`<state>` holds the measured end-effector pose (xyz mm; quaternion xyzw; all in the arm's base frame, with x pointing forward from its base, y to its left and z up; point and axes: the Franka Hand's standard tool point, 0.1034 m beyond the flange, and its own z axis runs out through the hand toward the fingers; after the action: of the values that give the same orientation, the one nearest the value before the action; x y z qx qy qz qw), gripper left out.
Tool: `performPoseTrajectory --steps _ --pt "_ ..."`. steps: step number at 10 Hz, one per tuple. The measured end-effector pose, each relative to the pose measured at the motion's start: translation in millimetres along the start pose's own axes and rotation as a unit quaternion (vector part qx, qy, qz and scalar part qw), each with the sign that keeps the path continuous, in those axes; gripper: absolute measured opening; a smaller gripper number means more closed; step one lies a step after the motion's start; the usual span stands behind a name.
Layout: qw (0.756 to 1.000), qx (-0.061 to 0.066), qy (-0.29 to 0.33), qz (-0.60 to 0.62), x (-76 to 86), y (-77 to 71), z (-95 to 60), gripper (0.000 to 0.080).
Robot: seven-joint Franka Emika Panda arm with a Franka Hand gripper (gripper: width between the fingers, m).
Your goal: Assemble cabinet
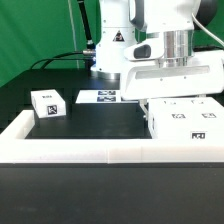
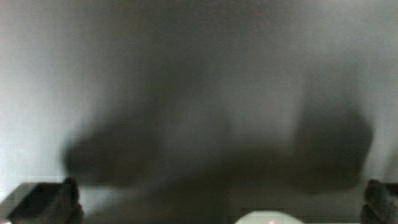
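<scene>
The cabinet's large white box body (image 1: 186,120) lies at the exterior view's right, with tags on its front face. A smaller white tagged block (image 1: 48,104) sits at the left. My gripper (image 1: 160,92) hangs low behind the box body, and its fingertips are hard to make out there. In the wrist view the gripper (image 2: 214,202) is open: one dark finger (image 2: 43,200) shows at each edge. Between them is only a close, blurred grey surface, with a pale round spot (image 2: 267,217) at the edge.
The marker board (image 1: 100,97) lies flat on the black table behind the middle. The long low white border rail (image 1: 100,151) runs along the front and up the left side. The robot's base (image 1: 115,45) stands behind, before a green curtain.
</scene>
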<state>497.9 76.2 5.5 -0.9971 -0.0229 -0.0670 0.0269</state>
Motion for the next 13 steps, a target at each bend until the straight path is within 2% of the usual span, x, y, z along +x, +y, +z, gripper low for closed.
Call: performPoseTrajectory --steps 2,6,7,8,9,13 --pt "1.0 0.0 0.0 -0.002 -0.5 -0.9 0.7 0.0797" --pt "1.0 0.002 -0.001 -0.007 -1.0 -4.2 0.8 0.0256" --pt "1.0 0.002 -0.001 -0.01 -1.4 -4.9 1.0 0.0256" --pt "1.0 0.002 -0.002 -0.015 -2.2 -9.1 1.2 0.0082" --pt "1.0 0.002 -0.002 -0.027 -2.3 -9.8 1.2 0.0026" --pt "1.0 0.002 -0.002 -0.028 -2.3 -9.8 1.3 0.0002"
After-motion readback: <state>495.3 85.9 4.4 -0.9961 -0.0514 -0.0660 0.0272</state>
